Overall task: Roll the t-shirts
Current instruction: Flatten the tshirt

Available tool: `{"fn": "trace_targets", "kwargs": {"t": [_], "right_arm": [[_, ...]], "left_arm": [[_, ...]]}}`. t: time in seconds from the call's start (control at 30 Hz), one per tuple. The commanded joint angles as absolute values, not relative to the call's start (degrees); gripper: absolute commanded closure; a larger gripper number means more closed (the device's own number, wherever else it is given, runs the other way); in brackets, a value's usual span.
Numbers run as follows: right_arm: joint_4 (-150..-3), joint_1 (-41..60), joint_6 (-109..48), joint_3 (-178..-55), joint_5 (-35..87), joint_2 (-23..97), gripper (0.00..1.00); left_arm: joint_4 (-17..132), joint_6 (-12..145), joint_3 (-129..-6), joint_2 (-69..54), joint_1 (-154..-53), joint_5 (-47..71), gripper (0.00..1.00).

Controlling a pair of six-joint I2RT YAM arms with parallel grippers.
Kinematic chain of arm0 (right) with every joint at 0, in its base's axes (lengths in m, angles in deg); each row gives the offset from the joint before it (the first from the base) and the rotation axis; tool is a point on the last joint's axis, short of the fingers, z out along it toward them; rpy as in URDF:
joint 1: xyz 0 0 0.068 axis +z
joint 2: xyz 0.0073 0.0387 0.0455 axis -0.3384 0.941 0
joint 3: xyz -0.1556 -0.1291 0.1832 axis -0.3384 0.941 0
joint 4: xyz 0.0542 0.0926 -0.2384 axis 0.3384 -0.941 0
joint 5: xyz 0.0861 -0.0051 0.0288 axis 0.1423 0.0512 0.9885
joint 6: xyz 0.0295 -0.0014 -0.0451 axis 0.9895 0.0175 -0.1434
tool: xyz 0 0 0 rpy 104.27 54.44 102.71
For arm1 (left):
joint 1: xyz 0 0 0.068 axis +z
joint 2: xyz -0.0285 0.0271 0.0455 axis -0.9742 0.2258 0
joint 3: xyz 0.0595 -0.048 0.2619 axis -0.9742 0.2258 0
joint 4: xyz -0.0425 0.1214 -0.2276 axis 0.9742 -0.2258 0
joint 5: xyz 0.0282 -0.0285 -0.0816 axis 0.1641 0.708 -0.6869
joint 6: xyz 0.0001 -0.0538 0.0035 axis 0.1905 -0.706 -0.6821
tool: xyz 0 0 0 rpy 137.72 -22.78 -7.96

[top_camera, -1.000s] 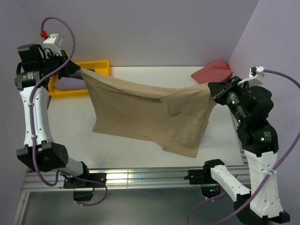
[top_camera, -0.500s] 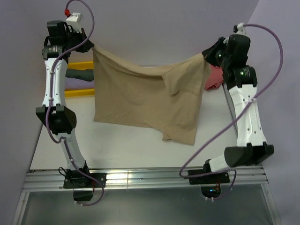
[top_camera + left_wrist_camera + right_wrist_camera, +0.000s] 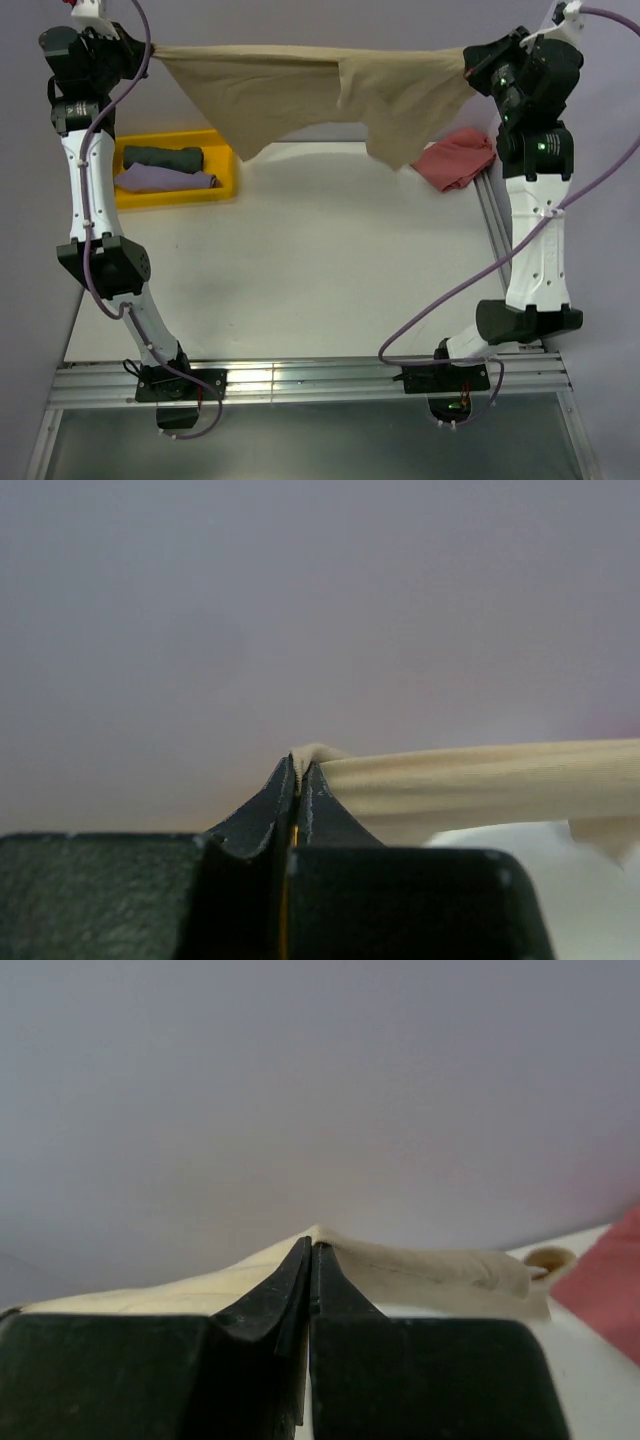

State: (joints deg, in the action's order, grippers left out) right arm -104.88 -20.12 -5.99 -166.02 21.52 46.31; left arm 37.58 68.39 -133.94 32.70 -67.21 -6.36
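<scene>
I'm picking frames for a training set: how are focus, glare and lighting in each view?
Top external: evenly lit and sharp, with a glare patch on the metal rail at the bottom. Left wrist: the left hand is dark with little detail; the tan t-shirt looks slightly soft. Right wrist: the right hand is near-black, and the salmon t-shirt at the right edge is blurred.

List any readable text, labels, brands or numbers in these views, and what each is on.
No readable text in any view.
The tan t-shirt, salmon t-shirt, yellow tray, and the dark shirt and lilac shirt in it are plain.
Left arm and right arm: no legible label; the green dots are lights.
</scene>
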Motion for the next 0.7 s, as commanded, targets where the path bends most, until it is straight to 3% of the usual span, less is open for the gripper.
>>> {"fn": "trace_targets", "kwargs": {"t": [0.0,0.2,0.4,0.67], "right_arm": [[-100.64,-21.45,-5.60,-157.43,19.18,39.56,1.00],[-94.84,-21.54,-2.88,-125.36,19.27,26.64,1.00],[-94.83,-21.45,-0.68,-97.77,20.23,17.58,1.00],[-97.02,-21.45,0.56,-82.18,20.85,13.97,1.00]], "left_arm": [[39.77,71.57,-126.64,26.15,-66.84,-11.36,1.00],[29.50,85.45,-103.79,18.68,-66.84,-19.01,1.00],[23.77,97.41,-78.33,12.53,-67.02,-13.50,1.00],[22.27,104.01,-62.73,12.08,-67.02,-7.07,1.00]]}}
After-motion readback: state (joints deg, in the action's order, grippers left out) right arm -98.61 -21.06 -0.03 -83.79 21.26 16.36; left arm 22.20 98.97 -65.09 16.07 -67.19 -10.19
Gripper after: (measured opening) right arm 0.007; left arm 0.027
